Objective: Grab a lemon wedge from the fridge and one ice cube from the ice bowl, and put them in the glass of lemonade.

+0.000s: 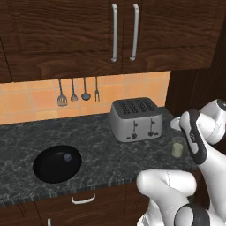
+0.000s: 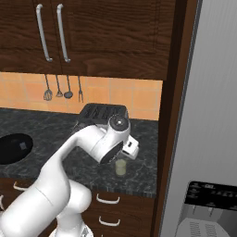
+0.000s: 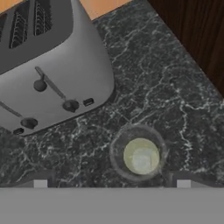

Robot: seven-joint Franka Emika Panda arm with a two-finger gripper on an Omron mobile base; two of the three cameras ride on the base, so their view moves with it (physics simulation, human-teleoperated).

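Note:
The glass of lemonade (image 3: 139, 153) stands on the dark counter right of the toaster, also seen as glass (image 1: 178, 149) and glass (image 2: 121, 167). My gripper (image 3: 112, 183) hovers straight above it, open, with nothing between its fingertips (image 3: 40, 183). A paler rounded patch lies in the yellow-green liquid; I cannot tell what it is. The lemon wedge is hidden or out of view. The black ice bowl (image 1: 48, 174) sits at the counter's left with one ice cube (image 1: 67, 157) in it, also bowl (image 2: 9, 152) and cube (image 2: 23, 146). The grey fridge (image 2: 208, 115) stands at the right, door closed.
A silver toaster (image 1: 136, 119) stands just left of and behind the glass, close to my hand. Utensils (image 1: 73, 92) hang on the tiled wall. Dark upper cabinets (image 1: 88, 35) overhang the counter. A dark wooden panel (image 2: 173, 92) separates counter and fridge.

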